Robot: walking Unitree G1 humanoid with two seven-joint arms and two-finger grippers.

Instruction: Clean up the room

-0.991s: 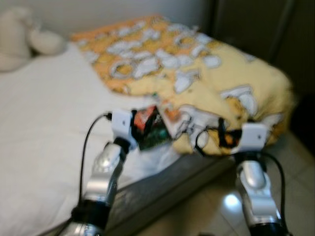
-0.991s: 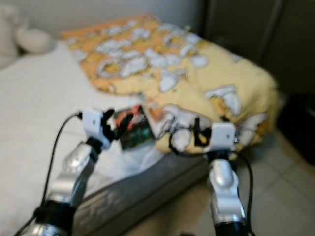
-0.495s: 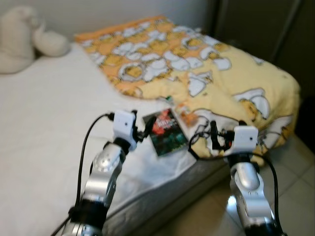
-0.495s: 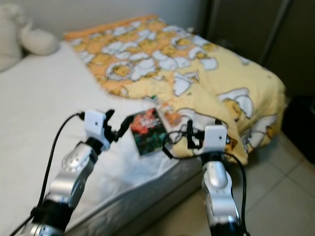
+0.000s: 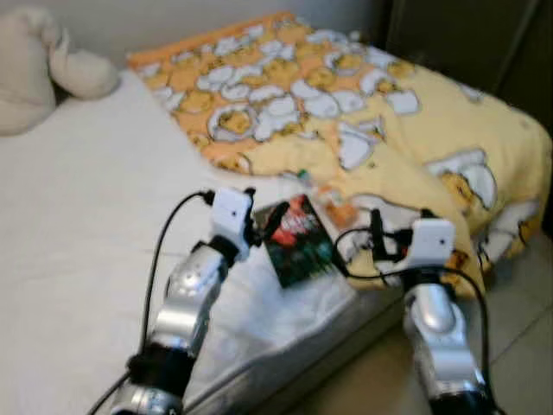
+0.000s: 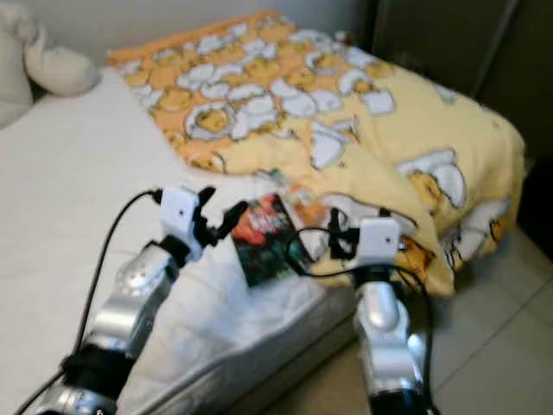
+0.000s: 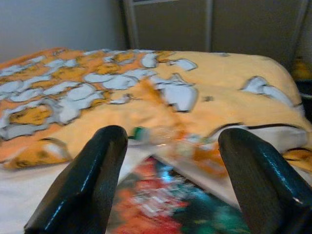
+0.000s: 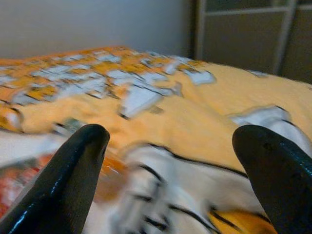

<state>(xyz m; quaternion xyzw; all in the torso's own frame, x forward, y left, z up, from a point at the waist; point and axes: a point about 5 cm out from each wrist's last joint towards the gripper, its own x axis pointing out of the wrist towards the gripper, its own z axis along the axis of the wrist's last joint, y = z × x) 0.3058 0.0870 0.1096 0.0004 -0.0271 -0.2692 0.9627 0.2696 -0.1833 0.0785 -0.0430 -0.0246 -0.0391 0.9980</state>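
Note:
A book with a dark red and green cover (image 5: pixel 298 240) lies flat on the white bed sheet, near the mattress edge. My left gripper (image 5: pixel 264 218) hovers just left of it, open, and the cover (image 7: pixel 170 204) shows below its two spread fingers (image 7: pixel 92 180). A small clear bottle with a green cap (image 7: pixel 153 133) lies past the book at the blanket's hem. My right gripper (image 5: pixel 380 240) is open at the mattress corner, right of the book, facing the yellow blanket (image 8: pixel 195 122) with nothing between its fingers.
The yellow and orange cartoon blanket (image 5: pixel 346 95) is heaped over the bed's right half and hangs over the corner. A cream plush toy (image 5: pixel 43 60) lies at the head of the bed. Tiled floor (image 5: pixel 518 346) runs beside the bed, with dark cabinets (image 6: pixel 449 43) behind.
The whole view has shifted and sharpened as my body moved. Both arms stay raised with open grippers on either side of the book, which lies flat on the sheet.

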